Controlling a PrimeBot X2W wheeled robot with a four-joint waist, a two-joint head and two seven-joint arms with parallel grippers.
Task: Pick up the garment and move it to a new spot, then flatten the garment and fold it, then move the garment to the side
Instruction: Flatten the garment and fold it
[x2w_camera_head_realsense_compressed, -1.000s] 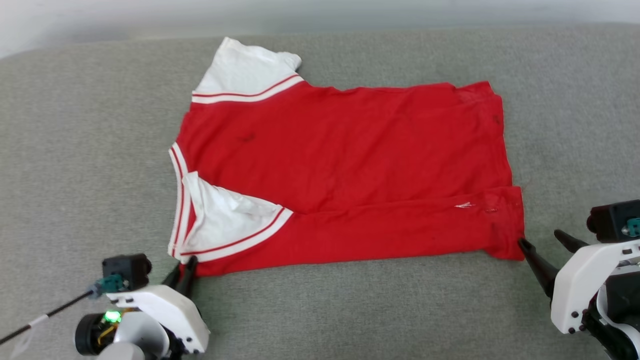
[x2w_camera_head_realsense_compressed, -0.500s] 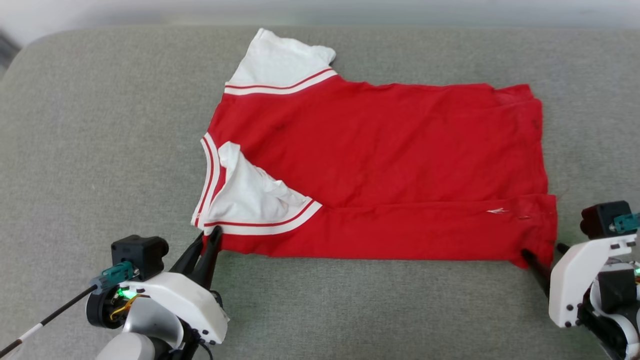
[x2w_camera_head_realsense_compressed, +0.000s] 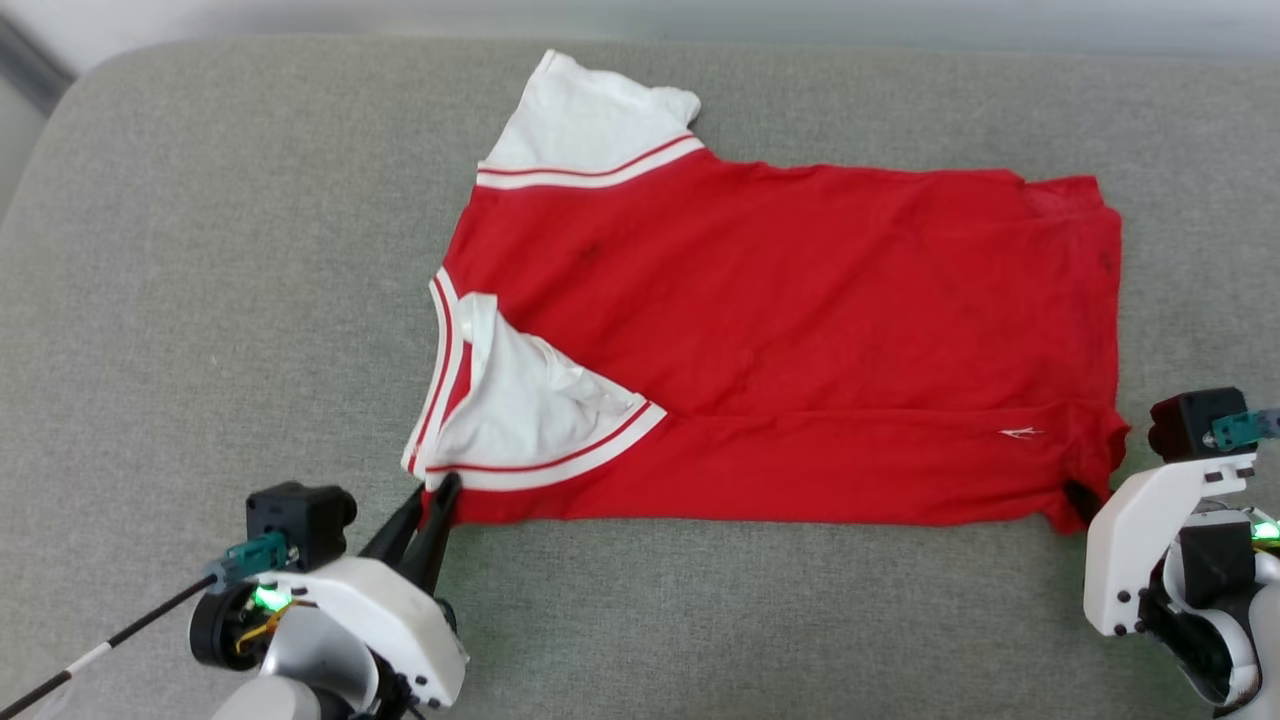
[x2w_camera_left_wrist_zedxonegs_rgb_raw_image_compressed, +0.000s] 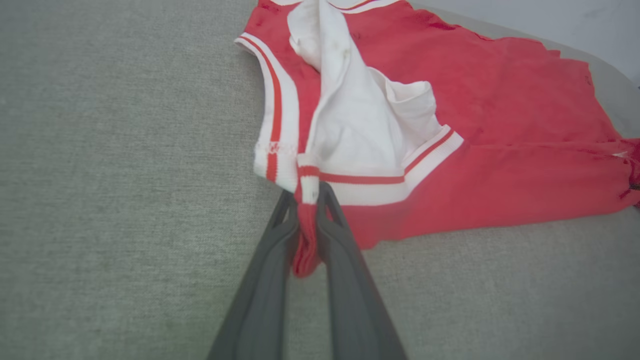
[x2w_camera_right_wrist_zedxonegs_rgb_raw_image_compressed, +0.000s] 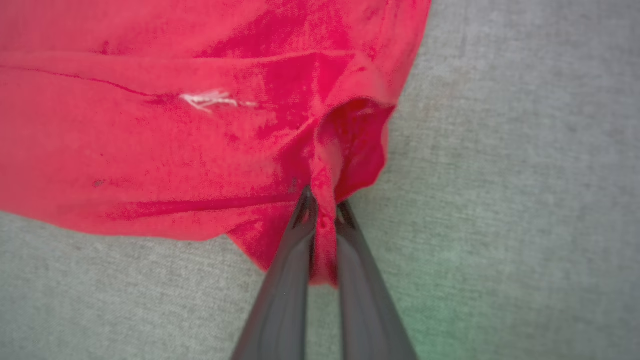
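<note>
The garment (x2w_camera_head_realsense_compressed: 780, 330) lies spread on the grey cushion, plain red side up, no lettering showing. One white sleeve (x2w_camera_head_realsense_compressed: 590, 120) points to the far side. The other white sleeve (x2w_camera_head_realsense_compressed: 520, 410) is folded inward with the near long edge. My left gripper (x2w_camera_head_realsense_compressed: 440, 490) is shut on the near-left corner, and the left wrist view shows striped trim and red cloth (x2w_camera_left_wrist_zedxonegs_rgb_raw_image_compressed: 306, 235) pinched in the left gripper (x2w_camera_left_wrist_zedxonegs_rgb_raw_image_compressed: 309, 192). My right gripper (x2w_camera_head_realsense_compressed: 1078, 495) is shut on the near-right hem corner. In the right wrist view, bunched red cloth (x2w_camera_right_wrist_zedxonegs_rgb_raw_image_compressed: 325, 235) sits in the right gripper (x2w_camera_right_wrist_zedxonegs_rgb_raw_image_compressed: 322, 197).
The grey cushion (x2w_camera_head_realsense_compressed: 200, 300) has a rounded far-left corner, with a pale floor or wall beyond its far edge. Bare cushion stretches to the left of the garment and along the near side. A thin black-and-white cable (x2w_camera_head_realsense_compressed: 90, 655) trails from my left wrist.
The head camera has moved, shifting the whole picture. My right gripper's fingers, apart at the hem corner a second ago, have shut on it. The left gripper still holds its corner.
</note>
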